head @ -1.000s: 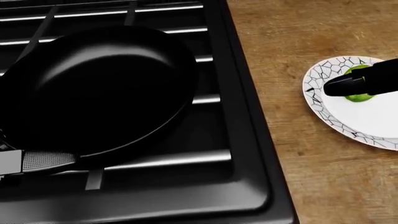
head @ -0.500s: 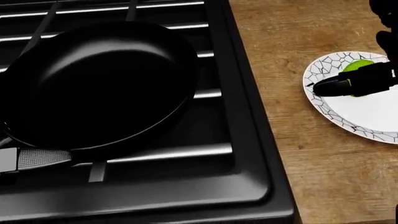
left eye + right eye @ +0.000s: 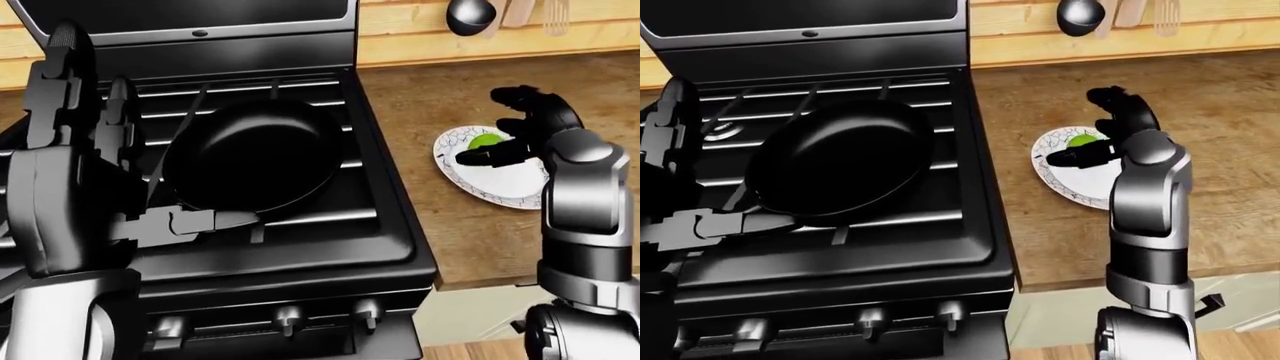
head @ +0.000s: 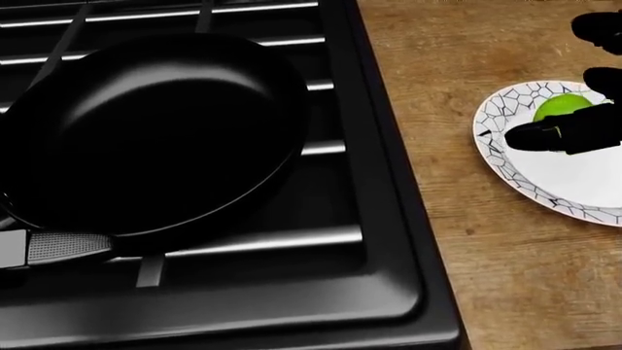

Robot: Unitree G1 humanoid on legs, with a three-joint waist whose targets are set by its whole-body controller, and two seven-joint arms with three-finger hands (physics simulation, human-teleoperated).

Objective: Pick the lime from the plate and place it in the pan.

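Note:
The green lime (image 4: 562,107) lies at the upper part of the white crackle-patterned plate (image 4: 493,154), on the wooden counter right of the stove. My right hand (image 4: 574,87) hovers over it, open: the thumb (image 4: 545,135) lies just below the lime, and the other fingers (image 4: 601,29) curl above it without closing. The black pan (image 4: 155,131) sits empty on the stove grates at the left, its handle (image 4: 58,248) pointing to the lower left. My left hand (image 3: 90,67) is raised at the left of the left-eye view, fingers spread, holding nothing.
The black stove (image 4: 384,219) has a raised rim between the pan and the wooden counter (image 4: 486,277). Its knobs (image 3: 290,319) line the panel at the bottom of the left-eye view. A ladle and other utensils (image 3: 470,15) hang on the wall above the plate.
The head view shifted a little a second ago. My right thumb has slid down and right off the lime, showing more of it, and the other fingers now show at the top right.

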